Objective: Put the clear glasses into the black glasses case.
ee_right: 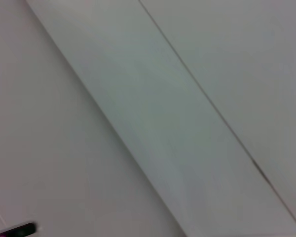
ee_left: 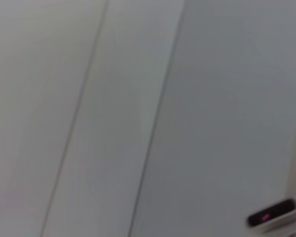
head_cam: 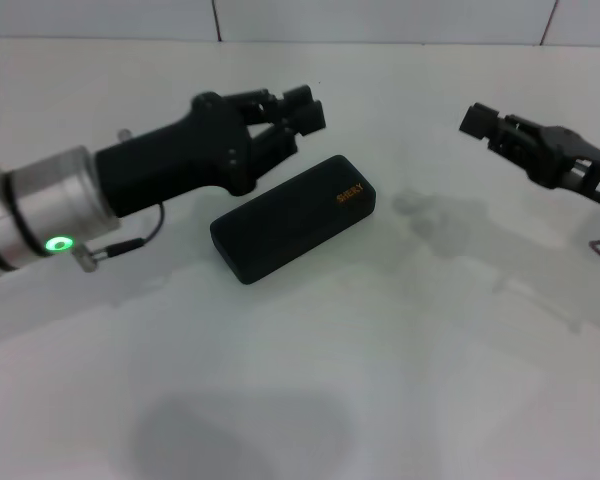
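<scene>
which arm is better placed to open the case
Left, probably. The left gripper hangs just behind the closed black glasses case, well above the table. The right gripper is farther off, beyond a faint shadow on the table.

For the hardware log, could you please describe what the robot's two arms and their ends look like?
The left arm has a silver metal cuff with a glowing green ring light and a thin black cable, then a matte black housing ending in the left gripper with black jaws. The right gripper is black too, with a small white label behind it.
</scene>
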Motion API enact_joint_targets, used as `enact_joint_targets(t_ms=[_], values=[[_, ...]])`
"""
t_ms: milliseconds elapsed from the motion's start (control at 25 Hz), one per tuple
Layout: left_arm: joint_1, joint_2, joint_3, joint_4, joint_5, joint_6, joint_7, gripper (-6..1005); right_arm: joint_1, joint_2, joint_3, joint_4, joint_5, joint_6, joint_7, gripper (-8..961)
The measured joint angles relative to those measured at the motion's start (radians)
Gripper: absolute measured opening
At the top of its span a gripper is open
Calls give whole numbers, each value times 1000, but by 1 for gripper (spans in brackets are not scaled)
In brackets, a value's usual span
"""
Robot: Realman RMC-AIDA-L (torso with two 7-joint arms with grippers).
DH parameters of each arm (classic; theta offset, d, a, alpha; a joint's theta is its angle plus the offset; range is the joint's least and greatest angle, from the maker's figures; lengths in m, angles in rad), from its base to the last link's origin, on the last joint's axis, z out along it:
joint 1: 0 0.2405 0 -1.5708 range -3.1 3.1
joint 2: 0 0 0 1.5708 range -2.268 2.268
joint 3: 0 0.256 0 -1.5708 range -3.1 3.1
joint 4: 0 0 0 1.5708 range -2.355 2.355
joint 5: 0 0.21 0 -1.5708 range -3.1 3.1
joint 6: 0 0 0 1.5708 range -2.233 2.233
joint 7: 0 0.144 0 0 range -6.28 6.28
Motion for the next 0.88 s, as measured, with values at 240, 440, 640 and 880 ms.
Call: enact_joint_targets(t_ms=[240,440,640,880], values=[[60,3,9,117,-21,126,7,220,0,-3,27,2,-5,-9,-3,173],[126,3,66,225,-25,138,0,221,12,-13,27,-23,-75,-15,-37,174],[219,3,104,323,-27,142,-6,373,25,-16,27,-117,-248,-38,-89,174],[296,9,116,344,-20,160,-36,574,-4,7,23,-260,-384,-88,-236,209]])
